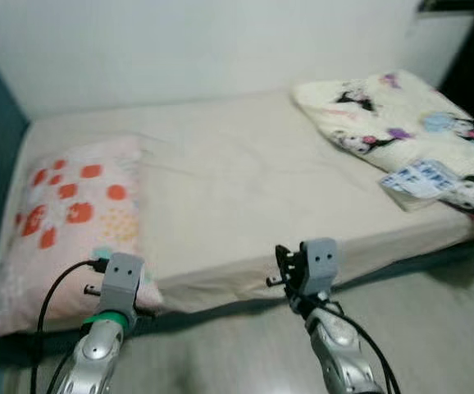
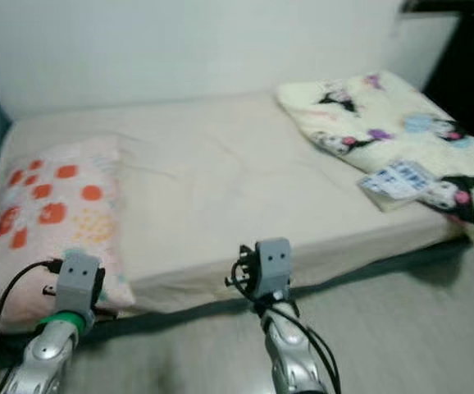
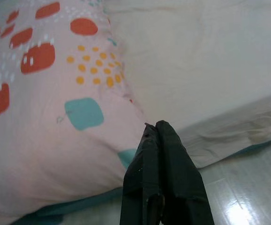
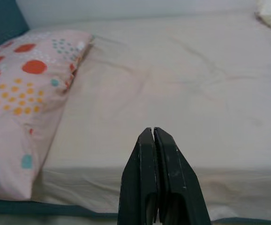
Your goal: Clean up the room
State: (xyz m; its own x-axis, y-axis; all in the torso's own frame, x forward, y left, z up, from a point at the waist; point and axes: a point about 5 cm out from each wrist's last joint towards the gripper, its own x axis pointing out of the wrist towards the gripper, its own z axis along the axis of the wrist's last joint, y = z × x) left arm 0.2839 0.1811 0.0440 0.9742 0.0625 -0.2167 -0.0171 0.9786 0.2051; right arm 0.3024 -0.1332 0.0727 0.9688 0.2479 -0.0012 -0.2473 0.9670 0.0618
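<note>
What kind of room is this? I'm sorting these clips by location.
Most likely a bedroom: a low mattress lies by the wall, with a pink patterned pillow at one end and a cartoon-print blanket at the other.

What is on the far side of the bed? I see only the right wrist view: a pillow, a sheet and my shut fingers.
Observer: A folded cartoon-print blanket lies at the bed's right end, opposite the pillow.
Operator: Is something lying on it?
Observer: Yes, a small blue-patterned packet rests at its near edge, close to the mattress side.
Operator: Where is my other arm?
Observer: The left gripper is shut and points at the pillow's near corner, which overhangs the mattress edge. The right gripper points at the middle of the bed's near edge.
</note>
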